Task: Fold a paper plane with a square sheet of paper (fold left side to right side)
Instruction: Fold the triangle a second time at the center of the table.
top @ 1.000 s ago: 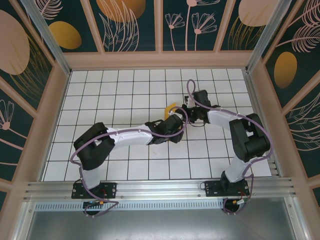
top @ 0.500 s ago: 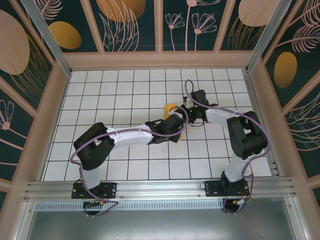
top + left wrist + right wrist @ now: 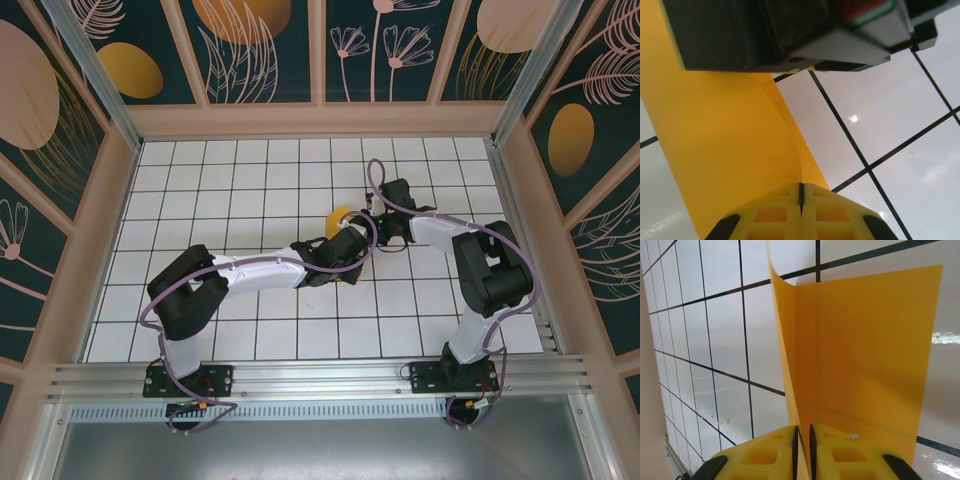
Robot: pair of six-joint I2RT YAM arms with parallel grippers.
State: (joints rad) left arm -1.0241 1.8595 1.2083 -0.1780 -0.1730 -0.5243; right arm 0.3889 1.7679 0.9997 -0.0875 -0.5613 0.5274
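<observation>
On a white grid table (image 3: 250, 180), the left gripper (image 3: 801, 200) reaches in from the left, its yellow fingers (image 3: 772, 216) pressed together on the square sheet of paper (image 3: 725, 140). The bright orange sheet curls upward at mid-table between the arms. To its right, the right gripper (image 3: 802, 441) pinches the sheet's upright edge.

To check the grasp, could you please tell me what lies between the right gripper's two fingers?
In the right wrist view, the square sheet of paper runs upright into the right gripper's slim gap.
</observation>
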